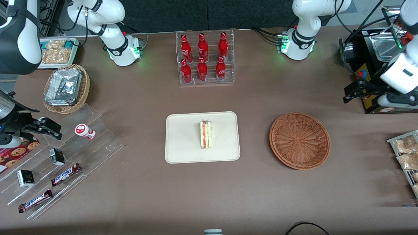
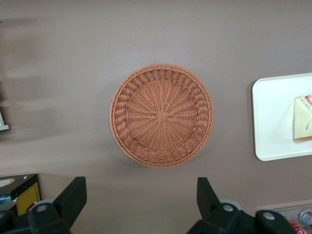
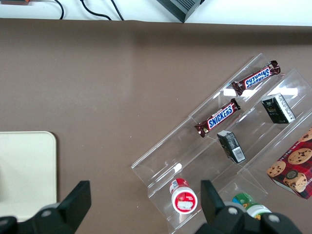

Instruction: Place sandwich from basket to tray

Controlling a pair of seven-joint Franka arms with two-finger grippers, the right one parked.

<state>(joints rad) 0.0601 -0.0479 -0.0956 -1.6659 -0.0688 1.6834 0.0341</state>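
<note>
Sandwich (image 1: 206, 134) on the tray (image 1: 183, 147), standing on edge near the tray's middle, cut face with red and green layers up; in the wrist view (image 2: 303, 119) only part of it shown on the tray (image 2: 273, 122). Basket (image 1: 299, 140) at 3 o'clock of the tray in the front view, well apart from it, nothing inside; same basket (image 2: 162, 115) seen from above by the wrist camera. Gripper (image 2: 141, 197) held high above the table toward the working arm's end, fingers (image 2: 73, 195) spread wide, nothing between them. Clear rack of red bottles (image 1: 204, 57) at 12 o'clock of the tray, farther from the front camera
</note>
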